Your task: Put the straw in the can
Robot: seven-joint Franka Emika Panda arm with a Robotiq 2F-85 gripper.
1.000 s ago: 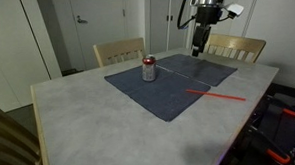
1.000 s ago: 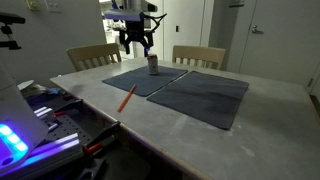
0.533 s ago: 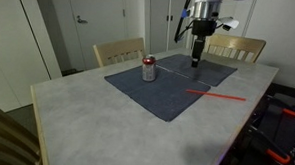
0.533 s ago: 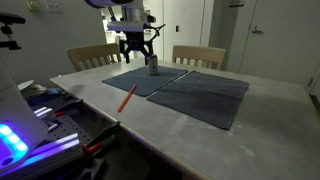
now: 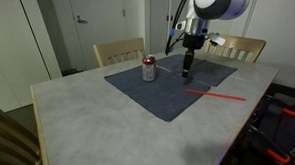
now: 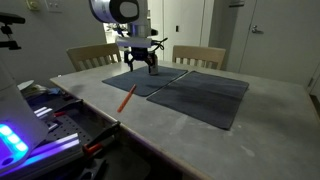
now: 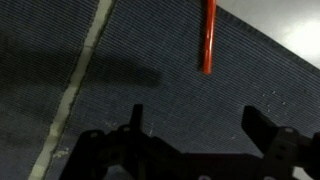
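The can [image 5: 148, 69], silver with a red top, stands upright on the dark mat [image 5: 158, 92]. A thin red-orange straw [image 5: 216, 93] lies flat across the mat's edge and onto the pale table; it also shows as the straw [image 6: 126, 97] near the table's side. My gripper [image 5: 188, 69] hangs low over the mat, between the can and the straw and touching neither. In the wrist view one end of the straw [image 7: 208, 40] lies on the mat ahead of my gripper [image 7: 199, 125], which is open with only mat between its fingers.
Two dark mats lie side by side with a pale strip of table [image 7: 80, 80] between them. Two wooden chairs [image 5: 119, 52] [image 5: 236, 47] stand at the far side of the table. Lab gear with blue lights [image 6: 20, 140] sits beside the table.
The arm has come down from above the far chairs and swung in over the mat, closer to the straw. Its jaws stay open. Can and straw have not moved.
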